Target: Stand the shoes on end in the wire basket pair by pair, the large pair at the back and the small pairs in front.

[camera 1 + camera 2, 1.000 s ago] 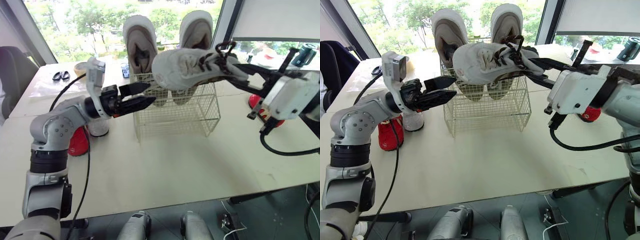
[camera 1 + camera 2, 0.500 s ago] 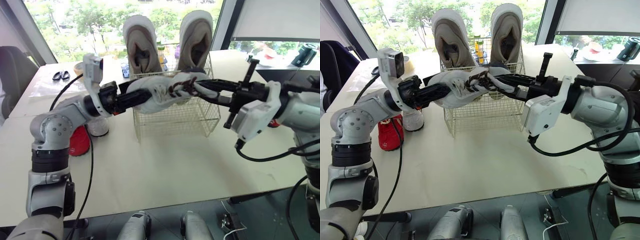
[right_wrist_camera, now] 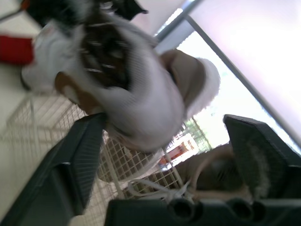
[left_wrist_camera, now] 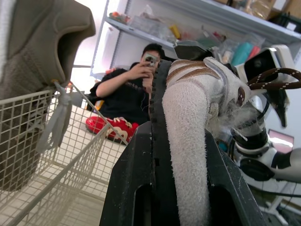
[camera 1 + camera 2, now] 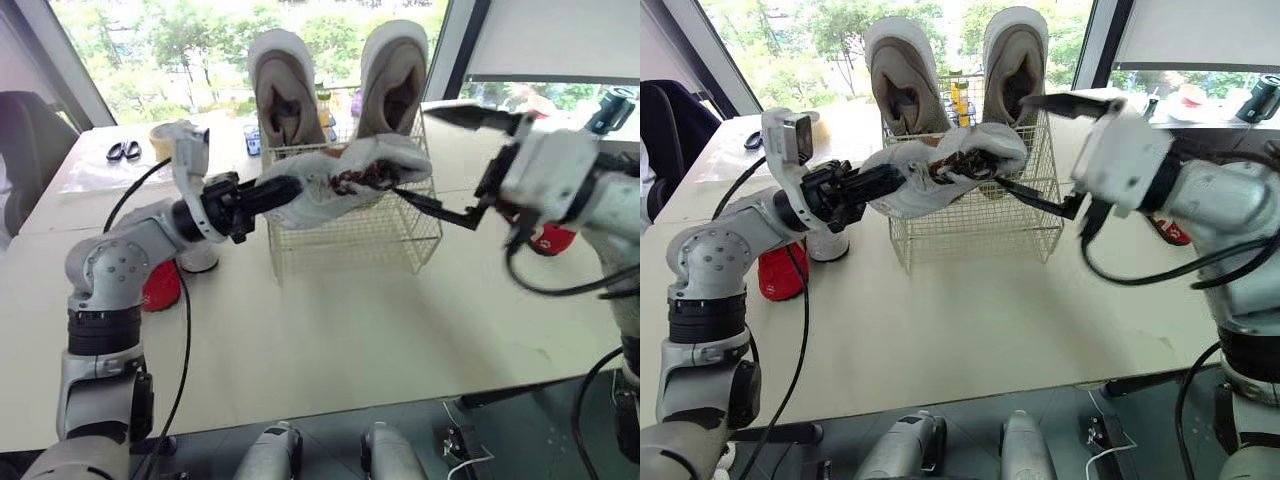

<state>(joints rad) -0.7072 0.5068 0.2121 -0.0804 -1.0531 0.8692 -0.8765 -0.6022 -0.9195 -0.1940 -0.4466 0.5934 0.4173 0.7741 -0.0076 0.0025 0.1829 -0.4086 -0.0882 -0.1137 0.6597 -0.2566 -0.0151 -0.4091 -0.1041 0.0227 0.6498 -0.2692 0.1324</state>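
A white shoe with brown laces (image 5: 345, 175) hangs level over the front of the wire basket (image 5: 350, 240). My left gripper (image 5: 272, 195) is shut on its heel end; in the left wrist view the black fingers (image 4: 136, 160) clamp the fuzzy collar of the shoe (image 4: 188, 122). My right gripper (image 5: 450, 160) stands wide open just right of the shoe's toe, touching nothing. The large beige pair (image 5: 283, 95) stands on end at the back of the basket. In the right wrist view the white shoe (image 3: 131, 103) sits ahead of the spread fingers (image 3: 70, 155).
A red shoe (image 5: 160, 285) and a white shoe (image 5: 197, 258) sit on the table left of the basket. Another red shoe (image 5: 548, 238) lies at the right. Scissors (image 5: 122, 152) lie at the far left. A person (image 4: 127, 89) sits behind.
My left gripper has closed on the white shoe's heel. My right gripper has let go of the shoe, opened wide and drawn back a little to the right.
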